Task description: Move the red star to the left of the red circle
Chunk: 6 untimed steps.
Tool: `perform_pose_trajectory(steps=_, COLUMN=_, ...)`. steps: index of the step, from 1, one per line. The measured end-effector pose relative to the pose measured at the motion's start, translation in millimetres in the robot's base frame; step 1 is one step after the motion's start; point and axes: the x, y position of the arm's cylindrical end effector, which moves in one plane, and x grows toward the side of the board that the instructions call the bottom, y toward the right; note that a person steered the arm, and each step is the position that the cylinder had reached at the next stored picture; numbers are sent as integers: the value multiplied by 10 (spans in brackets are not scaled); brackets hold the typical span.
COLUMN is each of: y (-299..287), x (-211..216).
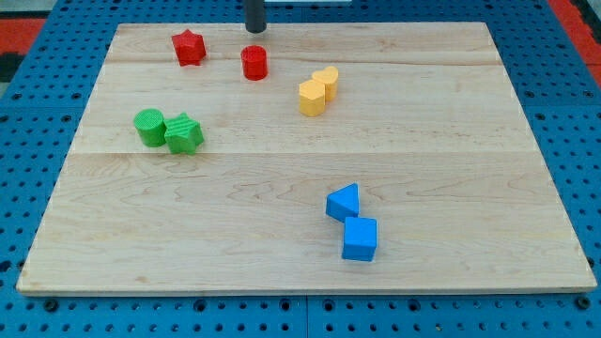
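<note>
The red star (189, 47) is seen near the view's top-left part of the wooden board (451, 169), lying to the view's left of the red circle (254, 63) and slightly higher than it. A clear gap is left between the two; they are near but not touching. Judged from this layout, the star is already placed on the circle's left side, so the task appears largely met, with at most a small nudge needed to bring it closer or level.

My tip (255, 29) is found just above the red circle, toward the view's top edge, apart from it and touching no block. From my tip the star lies to the view's left and a little lower, with the circle directly below. No fingers are carried by the rod, so nothing is gripped or held; only pushing is possible. The star has no marked long axis, so a push from any side would be taken much the same.

Further from the red circle, to its right and slightly lower, two yellow blocks (318, 91) are set touching each other. To its lower left, a green cylinder (148, 127) and a green star (184, 134) are pressed together. Well below it, a blue triangle (344, 202) and a blue cube (360, 238) are seen touching. The board is laid on a blue pegboard table (38, 141).
</note>
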Motion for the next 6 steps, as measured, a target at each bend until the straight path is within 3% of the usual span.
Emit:
perform_pose_trajectory(steps=2, y=-1588, x=149)
perform_pose_trajectory(steps=4, y=-236, x=485)
perform_pose_trajectory(steps=5, y=-647, x=513)
perform_pose_trajectory(steps=6, y=-246, x=160)
